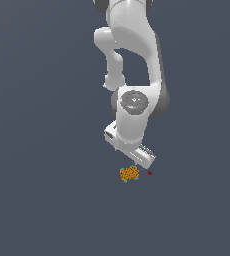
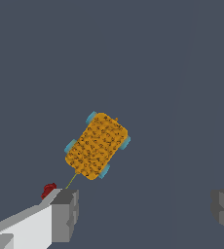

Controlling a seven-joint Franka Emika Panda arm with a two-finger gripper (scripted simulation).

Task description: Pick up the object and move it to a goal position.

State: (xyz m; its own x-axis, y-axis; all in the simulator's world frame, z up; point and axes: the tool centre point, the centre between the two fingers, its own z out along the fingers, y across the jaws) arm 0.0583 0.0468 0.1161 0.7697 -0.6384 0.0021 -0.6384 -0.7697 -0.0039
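We see the pincer [image 2: 145, 211] spread wide in the wrist view, its two grey fingertips [image 2: 65, 215] well apart with nothing between them. The orange speckled block [image 2: 97, 145] lies on the flat grey ground [image 2: 182, 73] beyond the fingertips, tilted against the line of the jaws and touching neither one. Small cyan flecks [image 2: 70, 145] show at its edges. The tiny dark red dot [image 2: 48, 190] sits just beside one fingertip, partly hidden by it, and a thin yellowish line [image 2: 71, 181] runs from the block's end toward that same fingertip.

In the exterior view the white arm [image 1: 134, 65] reaches down from the top of the picture, and the hand [image 1: 137, 155] hangs close above the block [image 1: 129, 173]. The red dot [image 1: 150, 173] lies near the block, on the exterior view's right of it. From here we cannot tell how high the hand stands over the ground; the fingers themselves are too small to make out.
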